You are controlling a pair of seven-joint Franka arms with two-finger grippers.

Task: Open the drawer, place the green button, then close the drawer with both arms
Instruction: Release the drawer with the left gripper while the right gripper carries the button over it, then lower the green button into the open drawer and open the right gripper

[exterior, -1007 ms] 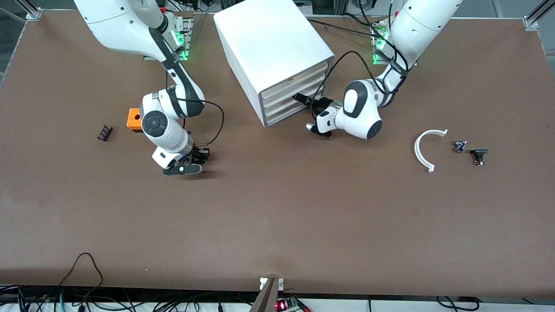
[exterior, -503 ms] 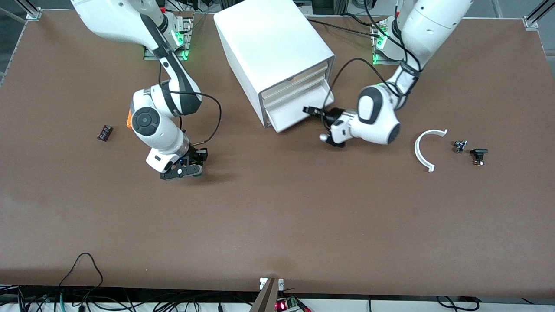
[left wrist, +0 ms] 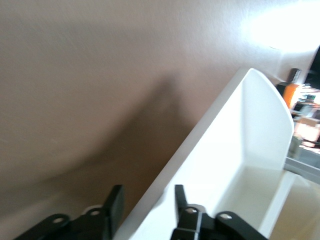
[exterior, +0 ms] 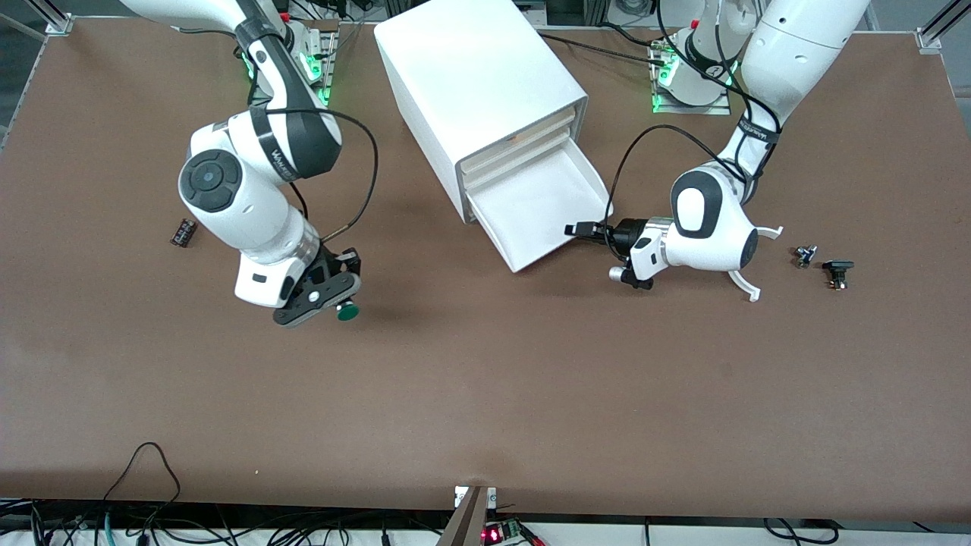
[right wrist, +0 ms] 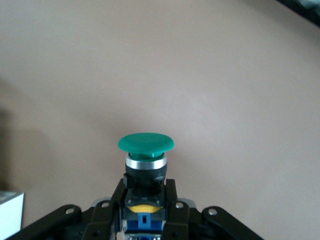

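Observation:
The lowest drawer (exterior: 542, 201) of the white cabinet (exterior: 470, 68) stands pulled far out and holds nothing. My left gripper (exterior: 578, 230) is at the corner of its front wall. In the left wrist view my left gripper (left wrist: 146, 200) has one finger outside and one inside the drawer (left wrist: 250, 150), part open around the wall. My right gripper (exterior: 337, 303) is shut on the button (exterior: 348, 311) and holds it above the bare table toward the right arm's end. In the right wrist view the green cap (right wrist: 146, 142) points away from my right gripper (right wrist: 145, 187).
A small black part (exterior: 183, 232) lies toward the right arm's end. A white curved piece (exterior: 747, 287) and two small dark parts (exterior: 804, 255) (exterior: 837, 271) lie toward the left arm's end. The orange box (left wrist: 289, 93) shows only in the left wrist view.
My left gripper has pulled the lowest drawer out toward the front camera. My right gripper has risen from the table with the button in it.

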